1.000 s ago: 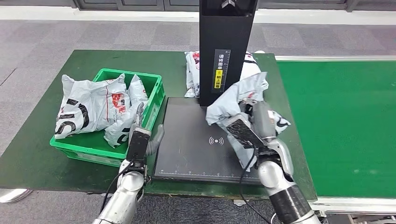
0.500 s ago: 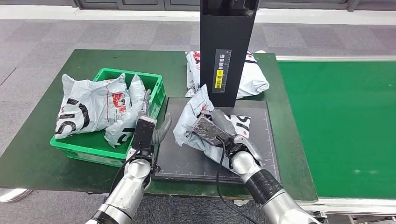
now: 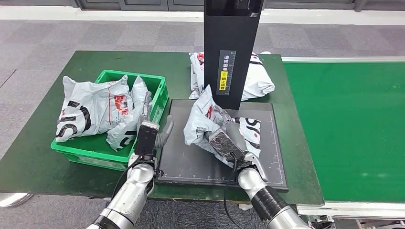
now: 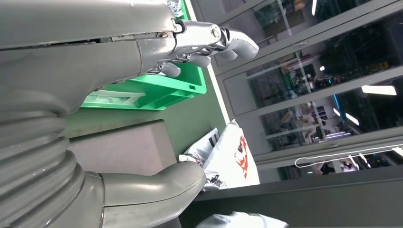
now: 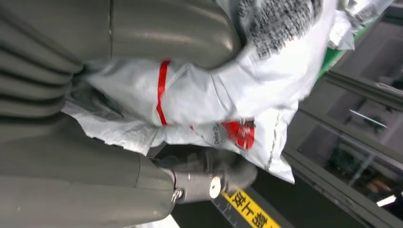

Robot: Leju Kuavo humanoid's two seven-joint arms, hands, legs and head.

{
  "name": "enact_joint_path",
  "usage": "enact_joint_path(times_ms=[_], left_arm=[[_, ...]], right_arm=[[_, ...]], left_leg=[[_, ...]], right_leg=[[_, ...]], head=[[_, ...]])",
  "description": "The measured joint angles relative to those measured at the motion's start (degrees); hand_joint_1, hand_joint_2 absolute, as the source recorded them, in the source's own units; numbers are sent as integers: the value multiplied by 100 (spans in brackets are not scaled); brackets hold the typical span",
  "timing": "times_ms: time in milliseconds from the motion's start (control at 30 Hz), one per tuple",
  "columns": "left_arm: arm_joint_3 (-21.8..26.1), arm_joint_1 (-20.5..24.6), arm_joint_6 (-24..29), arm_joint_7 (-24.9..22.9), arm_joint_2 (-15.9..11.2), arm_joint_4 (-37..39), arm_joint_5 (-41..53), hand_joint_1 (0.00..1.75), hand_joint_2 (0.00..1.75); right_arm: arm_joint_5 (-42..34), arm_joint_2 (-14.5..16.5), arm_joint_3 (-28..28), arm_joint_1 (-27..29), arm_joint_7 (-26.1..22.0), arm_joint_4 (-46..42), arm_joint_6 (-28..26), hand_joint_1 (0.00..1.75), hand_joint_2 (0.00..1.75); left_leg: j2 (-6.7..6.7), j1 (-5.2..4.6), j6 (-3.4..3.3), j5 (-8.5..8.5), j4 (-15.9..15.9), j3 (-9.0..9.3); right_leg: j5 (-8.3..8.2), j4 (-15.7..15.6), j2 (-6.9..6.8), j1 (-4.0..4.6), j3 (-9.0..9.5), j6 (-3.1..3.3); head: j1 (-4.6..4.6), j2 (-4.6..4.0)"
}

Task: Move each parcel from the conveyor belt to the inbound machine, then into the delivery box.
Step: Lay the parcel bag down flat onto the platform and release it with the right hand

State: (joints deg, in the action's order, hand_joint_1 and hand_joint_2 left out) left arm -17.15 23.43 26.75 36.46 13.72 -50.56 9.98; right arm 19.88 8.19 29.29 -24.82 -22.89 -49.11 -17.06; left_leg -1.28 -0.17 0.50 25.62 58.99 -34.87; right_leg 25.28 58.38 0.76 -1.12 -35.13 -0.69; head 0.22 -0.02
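My right hand (image 3: 223, 142) is letting go of a crumpled white parcel (image 3: 208, 120) that lies on the black pad of the inbound machine (image 3: 191, 157). In the right wrist view the thumb (image 5: 180, 28) and fingers (image 5: 209, 183) open around the parcel (image 5: 214, 99). My left hand (image 3: 149, 131) hovers open at the pad's left edge, beside the green delivery box (image 3: 157, 98), holding nothing. In the left wrist view its fingers (image 4: 209, 40) are spread near the box (image 4: 157, 90). Several white parcels (image 3: 90, 112) fill the box.
The machine's black upright column (image 3: 231, 47) stands behind the pad, with another white parcel (image 3: 258, 78) behind it. The green conveyor belt (image 3: 348, 124) runs along the right. The green table (image 3: 28, 162) carries the box and machine.
My right hand brought the parcel from the pad's right side down onto the pad, then drew back slightly towards me. My left hand rose a little next to the box.
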Motion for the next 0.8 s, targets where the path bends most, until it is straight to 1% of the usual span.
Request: enact_joint_path(times_ms=[100,233,300,467,533,667,800], left_arm=[[-39,62,-6,202,-8,72,-96,0,175],[-109,177,-17,343,-26,195,-234,0,175],[-152,243,-17,359,-37,254,-293,0,175],[-268,379,-11,365,-55,360,-349,0,175],[-320,413,-5,367,-56,389,-368,0,175],[-433,478,-4,369,-57,442,-420,0,175],[-547,553,-18,369,-60,486,-484,0,175]], right_arm=[[-380,-7,-65,25,-264,0,135,0,0],[-756,-36,-111,5,-445,6,496,0,0],[-853,-53,-111,-43,-518,43,602,0,0],[-1047,-85,-112,-136,-705,111,542,0,0],[-1170,-103,-113,-142,-777,114,596,0,0],[-1343,-151,-114,-154,-838,114,818,0,0],[-1702,-206,-123,-189,-1034,145,1266,0,0]], left_leg=[[1,0,0,0,0,-1],[2,0,0,0,0,-1],[2,0,0,0,0,-1],[3,0,0,0,0,-1],[3,0,0,0,0,-1],[3,0,0,0,0,-2],[3,0,0,0,1,-2]], right_leg=[[0,0,1,0,0,0],[-1,0,4,0,-1,0],[-1,0,4,0,-1,0],[-1,0,6,0,-1,1],[-1,0,6,0,-2,1],[-1,0,6,0,-2,1],[-1,0,6,0,-3,1]], head=[[0,0],[0,0],[0,0],[0,-1],[0,0],[0,1],[0,1]])
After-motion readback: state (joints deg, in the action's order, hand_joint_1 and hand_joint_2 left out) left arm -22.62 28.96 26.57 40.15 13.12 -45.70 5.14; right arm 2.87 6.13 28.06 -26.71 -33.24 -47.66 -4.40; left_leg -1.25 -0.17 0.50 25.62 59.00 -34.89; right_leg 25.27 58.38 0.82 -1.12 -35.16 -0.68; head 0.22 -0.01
